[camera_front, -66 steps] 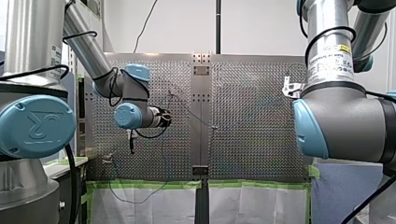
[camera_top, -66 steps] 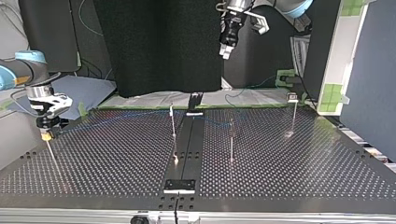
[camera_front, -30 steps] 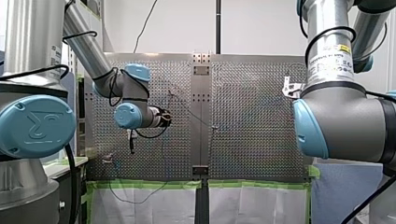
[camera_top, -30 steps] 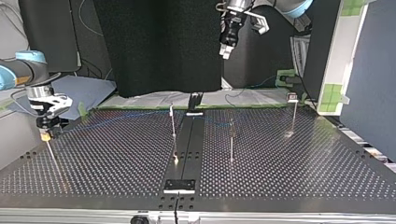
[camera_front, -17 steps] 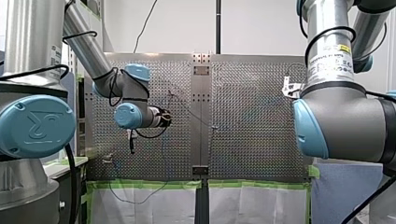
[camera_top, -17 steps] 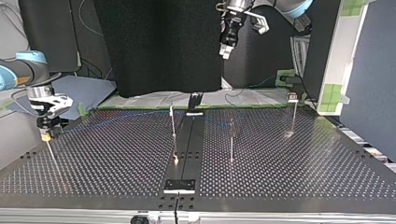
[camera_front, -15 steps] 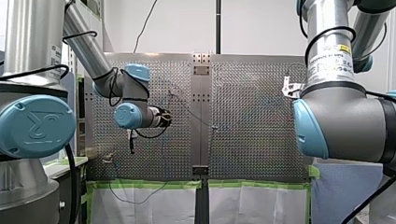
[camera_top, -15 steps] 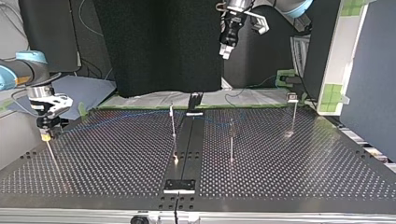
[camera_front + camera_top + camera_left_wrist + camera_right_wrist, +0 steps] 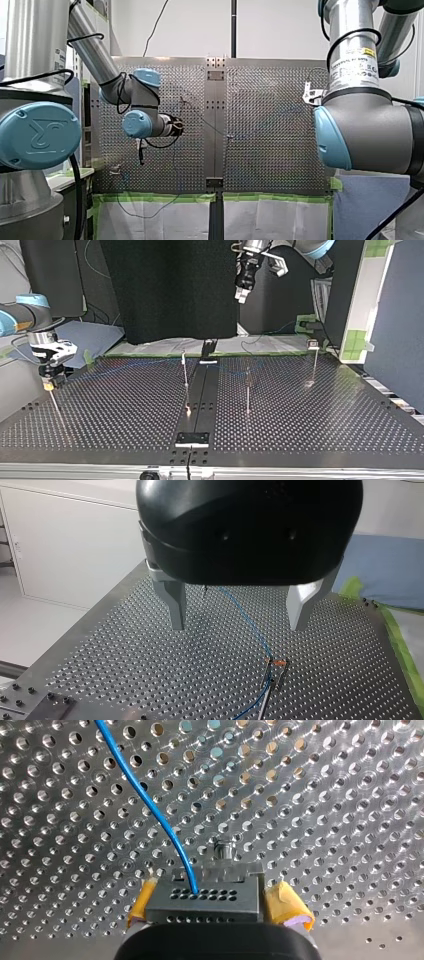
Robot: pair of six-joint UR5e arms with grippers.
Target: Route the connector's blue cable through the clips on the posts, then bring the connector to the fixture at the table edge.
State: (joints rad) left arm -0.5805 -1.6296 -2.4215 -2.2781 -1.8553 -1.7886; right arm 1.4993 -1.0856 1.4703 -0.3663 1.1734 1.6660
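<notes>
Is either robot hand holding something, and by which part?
My right gripper clamps the grey connector by its two side faces, between yellow pads. My left gripper is open and empty.

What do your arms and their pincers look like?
My left arm and my right arm are silver tubes with pale blue joint caps and black cables. My left gripper is a glossy black dome with grey metal fingers; my right gripper has yellow pads.

Bright light, seemingly overhead, glints off the perforated table (image 9: pixel 125 405).
</notes>
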